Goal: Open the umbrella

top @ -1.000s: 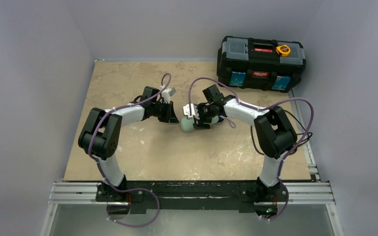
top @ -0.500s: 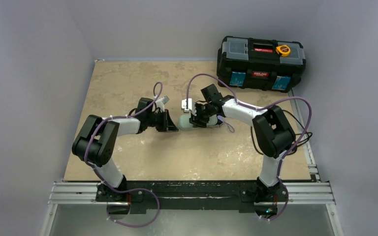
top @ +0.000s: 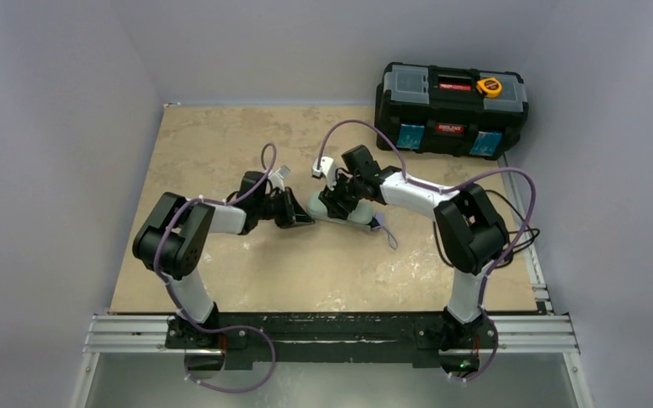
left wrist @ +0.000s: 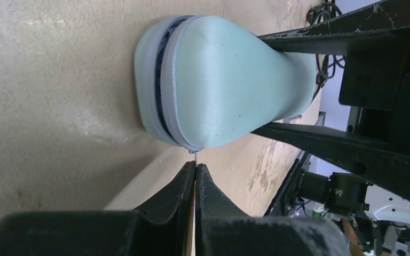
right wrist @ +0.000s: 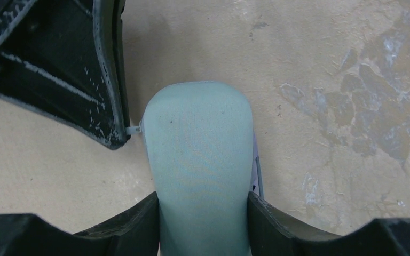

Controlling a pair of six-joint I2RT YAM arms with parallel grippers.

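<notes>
The left arm (top: pixel 221 218) stretches low and inward, left gripper (top: pixel 303 219) rolled on its side, fingers pressed flat together — pinching the zipper pull (left wrist: pixel 196 155) at their tips. The right arm (top: pixel 417 194) bends in to meet it; the right gripper (top: pixel 332 205), jaws part-spread, clamps both flanks of the sleeved umbrella (right wrist: pixel 200 160), just off the left fingertips.

— Any lettering you can read?
— None. The toolbox (top: pixel 451 109) at the far right of the counter (top: pixel 221 144) carries a red label (top: pixel 449 128) with white print, too small to make out.
— And the umbrella sleeve (right wrist: pixel 200 160)?
— Plain mint fabric in both wrist views.
</notes>
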